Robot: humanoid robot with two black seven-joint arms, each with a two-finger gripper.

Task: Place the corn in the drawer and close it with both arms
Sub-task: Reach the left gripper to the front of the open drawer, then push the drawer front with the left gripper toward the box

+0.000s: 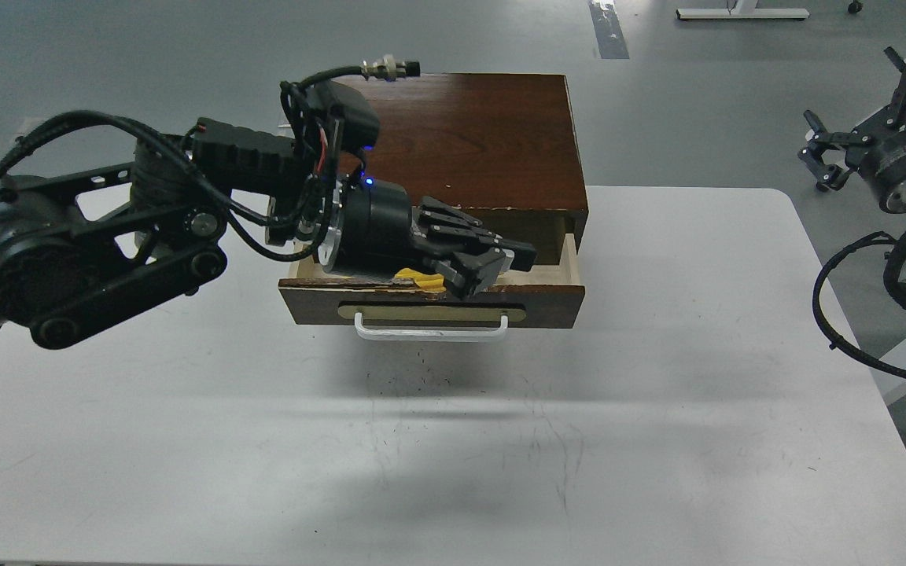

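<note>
White desk (500,440) on grey floor, its front bare. The drawer (431,303) stands open — left tool (478,275) over it, shut and empty, the corn (418,278) below. Right tool (826,161) off the desk's right edge — fingers spread, empty.

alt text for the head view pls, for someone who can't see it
The left gripper reaches over the open drawer of a dark brown cabinet on a white table, with the yellow corn partly visible beneath it. The right gripper is off at the right edge, away from the drawer.
</note>
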